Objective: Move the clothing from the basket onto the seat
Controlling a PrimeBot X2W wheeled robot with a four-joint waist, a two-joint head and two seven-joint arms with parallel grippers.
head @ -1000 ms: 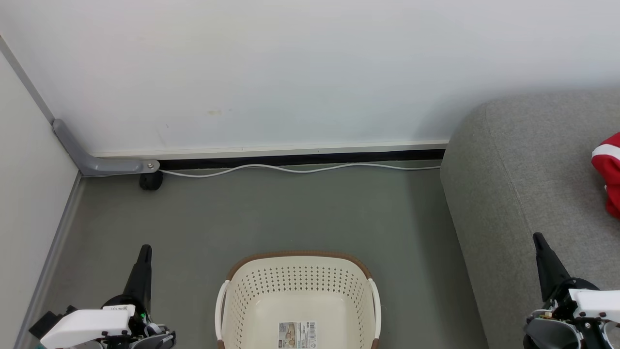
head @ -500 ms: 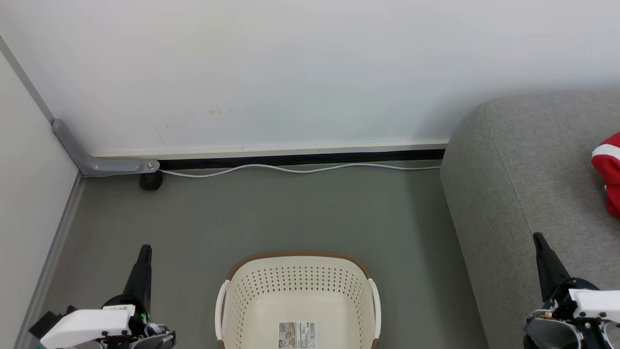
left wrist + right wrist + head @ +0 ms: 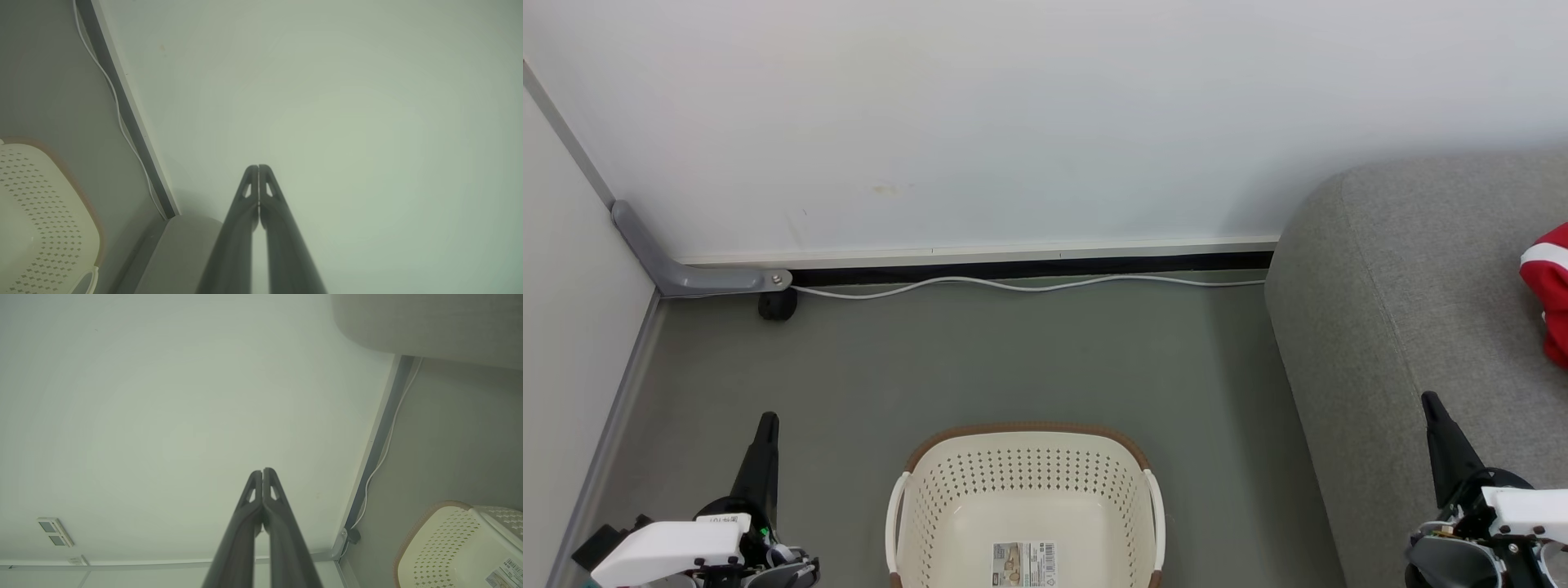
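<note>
The cream-white basket (image 3: 1025,490) with its brown rim stands on the floor at the bottom middle, holding nothing but its paper label (image 3: 1023,563). It also appears as the basket (image 3: 41,216) in the left wrist view and the basket (image 3: 457,547) in the right wrist view. Red clothing (image 3: 1547,290) with a white stripe lies on the grey seat (image 3: 1405,327), cut off by the right edge. My left gripper (image 3: 766,423) is shut left of the basket, its tips (image 3: 258,167) touching. My right gripper (image 3: 1427,400) is shut over the seat's front, tips (image 3: 262,471) together.
A white wall runs across the back with a dark baseboard and a white cable (image 3: 1029,284) along the floor. A grey bracket and a black caster (image 3: 778,304) sit in the left corner. Grey-green floor (image 3: 1013,359) lies between basket, wall and seat.
</note>
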